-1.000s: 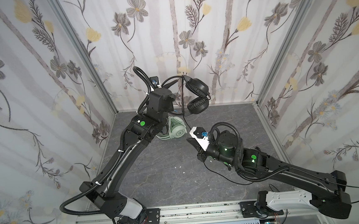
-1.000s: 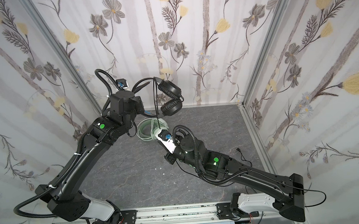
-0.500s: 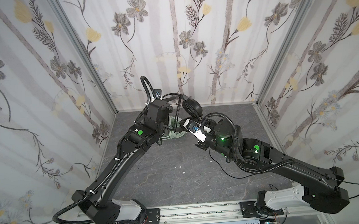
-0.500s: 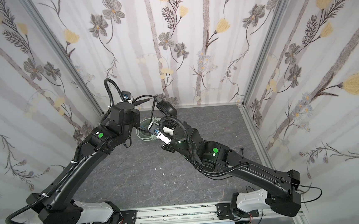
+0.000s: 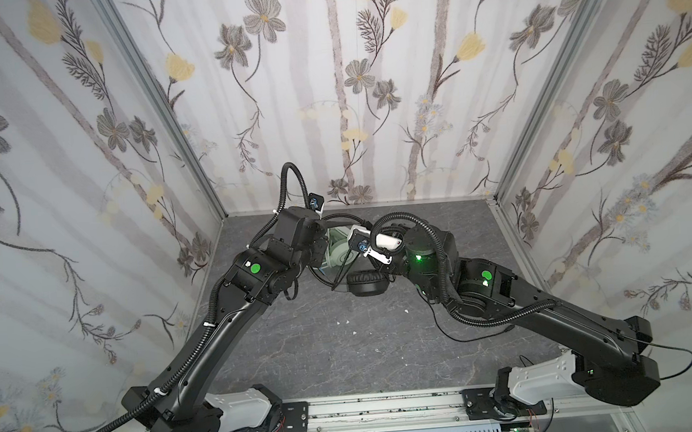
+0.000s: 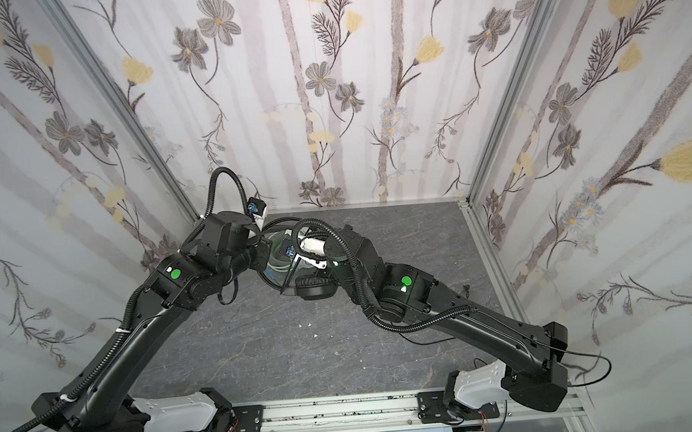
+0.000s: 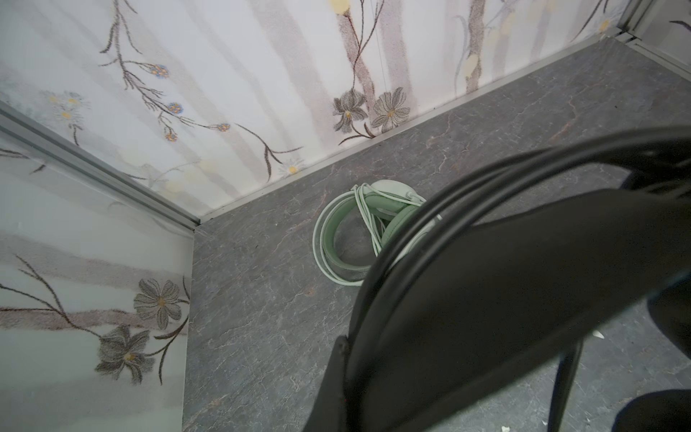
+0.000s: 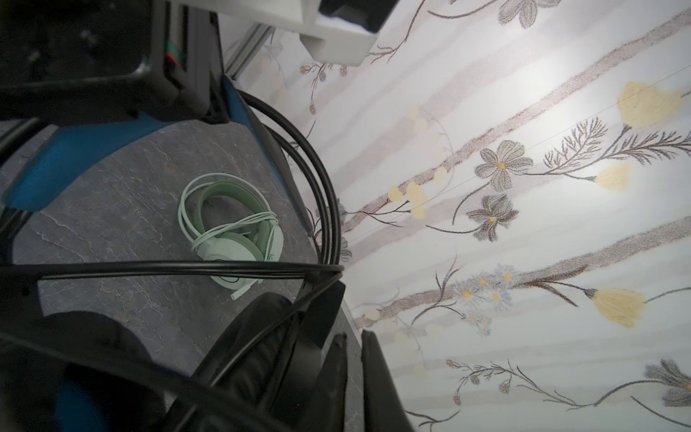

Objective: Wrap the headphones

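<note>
Two grippers meet near the back wall: left gripper (image 8: 202, 104) clamps the black headset (image 5: 365, 283) by its blue-lined band; right gripper (image 8: 353, 348), barely parted, holds nothing. Black cable (image 8: 187, 266) loops cross before the wrapped mint headset (image 7: 332, 232) on the floor (image 5: 345, 350).

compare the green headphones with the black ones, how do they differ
Colour: the green headphones are pale mint with a whitish cable; the black headphones have a blue inner band.
Pose: the green headphones lie flat on the table, in no hand; the black headphones are gripped at the band by the left hand.
Both are corded over-ear sets.
</note>
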Motion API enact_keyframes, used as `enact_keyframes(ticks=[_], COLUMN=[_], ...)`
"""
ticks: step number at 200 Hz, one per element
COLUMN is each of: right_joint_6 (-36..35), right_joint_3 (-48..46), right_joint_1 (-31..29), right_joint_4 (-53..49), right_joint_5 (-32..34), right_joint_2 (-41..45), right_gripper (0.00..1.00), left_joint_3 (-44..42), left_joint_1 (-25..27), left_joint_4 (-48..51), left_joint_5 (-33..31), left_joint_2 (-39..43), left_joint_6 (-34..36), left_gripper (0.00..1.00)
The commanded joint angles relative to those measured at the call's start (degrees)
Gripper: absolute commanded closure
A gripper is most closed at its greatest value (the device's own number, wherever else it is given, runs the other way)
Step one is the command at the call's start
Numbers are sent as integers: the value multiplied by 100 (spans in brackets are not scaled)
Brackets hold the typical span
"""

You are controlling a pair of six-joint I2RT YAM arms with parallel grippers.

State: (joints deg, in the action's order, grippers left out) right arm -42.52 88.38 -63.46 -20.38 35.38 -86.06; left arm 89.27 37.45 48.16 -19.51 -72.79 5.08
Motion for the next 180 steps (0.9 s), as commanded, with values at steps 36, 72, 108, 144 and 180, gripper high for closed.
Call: enact_keyframes(ticks=[36, 72, 108, 144, 180], right_joint_6=[-129, -11, 188, 382, 701], right_joint_3=[65, 61, 5, -49, -208], right_joint_1=[301, 722, 1100, 1315, 1552], right_joint_4=[183, 192, 316, 405, 494], right_joint_5=[222, 37, -239, -463, -717], right_joint_2=[-71, -65, -85, -219, -237], right_gripper=[86, 86, 86, 86, 86], left_joint_3=[94, 117, 160, 264, 370], left_joint_1=[98, 174, 205, 232, 229], left_joint_4=[143, 89, 85, 100, 78], left_joint_5=[833, 826, 852, 962, 953], left_joint_2=[36, 202, 257, 275, 299], left_joint_6=[174, 161, 118, 73, -24], left_gripper=[100, 100, 100, 100, 100])
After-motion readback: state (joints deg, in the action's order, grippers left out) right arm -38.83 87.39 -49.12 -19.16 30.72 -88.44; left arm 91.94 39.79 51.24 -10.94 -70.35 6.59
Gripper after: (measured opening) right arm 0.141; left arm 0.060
